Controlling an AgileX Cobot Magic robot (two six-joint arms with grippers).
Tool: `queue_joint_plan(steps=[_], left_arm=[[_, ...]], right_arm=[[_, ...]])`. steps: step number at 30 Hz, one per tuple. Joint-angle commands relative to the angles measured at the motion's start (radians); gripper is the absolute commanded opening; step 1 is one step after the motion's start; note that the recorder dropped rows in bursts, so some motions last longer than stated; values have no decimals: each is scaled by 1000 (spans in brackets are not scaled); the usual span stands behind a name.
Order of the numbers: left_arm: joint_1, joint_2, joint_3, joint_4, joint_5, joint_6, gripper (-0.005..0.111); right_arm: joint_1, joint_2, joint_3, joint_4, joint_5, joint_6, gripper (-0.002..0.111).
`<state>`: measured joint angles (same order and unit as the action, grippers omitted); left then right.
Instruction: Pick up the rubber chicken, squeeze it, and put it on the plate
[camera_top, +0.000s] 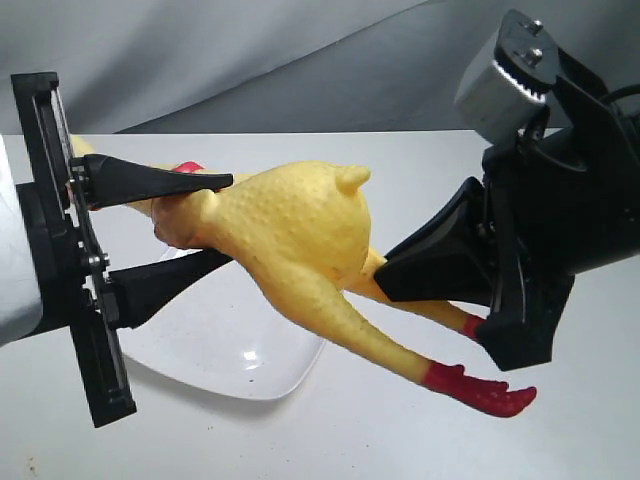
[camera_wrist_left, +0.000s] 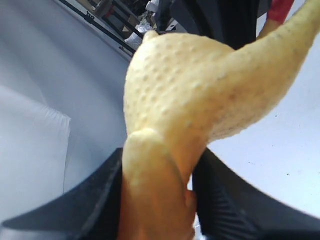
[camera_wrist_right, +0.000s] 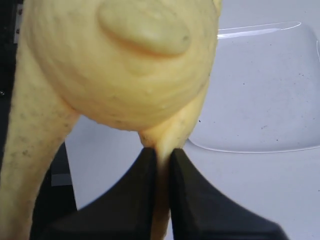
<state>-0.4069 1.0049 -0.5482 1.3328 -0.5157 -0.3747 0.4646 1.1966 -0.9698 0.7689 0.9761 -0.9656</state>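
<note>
While over white table, grey backdrop — rubber chicken clamped — left end effector, right end effector

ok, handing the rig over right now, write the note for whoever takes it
Left claw: shut on the neck end of the rubber chicken.
Right claw: shut on one leg.
The chicken is in the air between the two claws, above the plate on the table.
Done: pickup. Squeeze looks under way.
Left: lower it onto the plate, open both claws.
</note>
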Motion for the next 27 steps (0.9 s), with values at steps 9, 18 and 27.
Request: queue_joint_plan(steps=[9, 18, 27], left_arm=[[-4, -4, -4, 120, -11, -18, 31], [-4, -194, -4, -269, 87, -81, 104], [-4, -446, -4, -487, 193, -119, 104]], right_arm=[[5, -3, -4, 28, 3, -8, 0], [5, -2, -4, 28, -171, -8, 0], [5, 139, -4, 26, -402, -41, 0]])
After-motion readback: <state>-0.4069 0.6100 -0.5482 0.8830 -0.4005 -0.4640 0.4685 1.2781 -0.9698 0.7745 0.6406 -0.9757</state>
